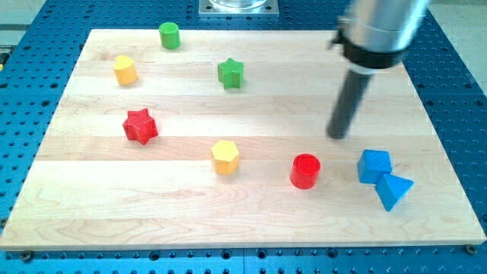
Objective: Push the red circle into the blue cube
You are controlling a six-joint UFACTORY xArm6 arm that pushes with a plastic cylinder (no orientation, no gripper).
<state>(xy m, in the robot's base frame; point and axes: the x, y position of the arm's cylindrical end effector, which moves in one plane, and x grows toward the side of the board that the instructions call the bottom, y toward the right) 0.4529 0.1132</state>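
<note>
bright, even light | soft short shadows | rod point(337, 135) upper part blurred

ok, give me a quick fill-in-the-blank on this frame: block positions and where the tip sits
1. The red circle lies to the view's ____ of the blue cube.
2. The blue triangular block sits against the blue ____.
3. My tip is toward the view's ____ of the red circle, touching no block.
4. The block nearest the red circle on the view's left is the ____ hexagon.

Missing words: left; cube; top; yellow
</note>
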